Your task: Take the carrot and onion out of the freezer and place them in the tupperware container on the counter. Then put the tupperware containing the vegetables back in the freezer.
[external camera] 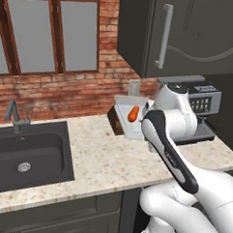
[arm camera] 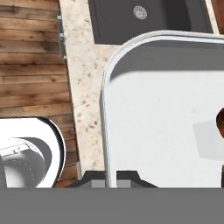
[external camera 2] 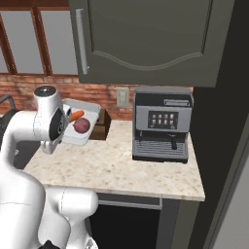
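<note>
I'm watching from behind the arm, left and right, both cameras looking forward and down over the counter [external camera: 111, 157]; they're sharing the tupperware [external camera 2: 73, 137] and coffee machine [external camera 2: 162, 124]. My hand camera is looking down, very near the tupperware's wall, with the sink [arm camera: 148, 17] beyond.

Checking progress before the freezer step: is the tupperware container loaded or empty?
Loaded. The tupperware container holds the carrot and the onion, seen inside its rim.

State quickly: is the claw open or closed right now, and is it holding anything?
Claw: closed on the rim of the tupperware container, which is lifted off the counter with the carrot and onion inside.
</note>
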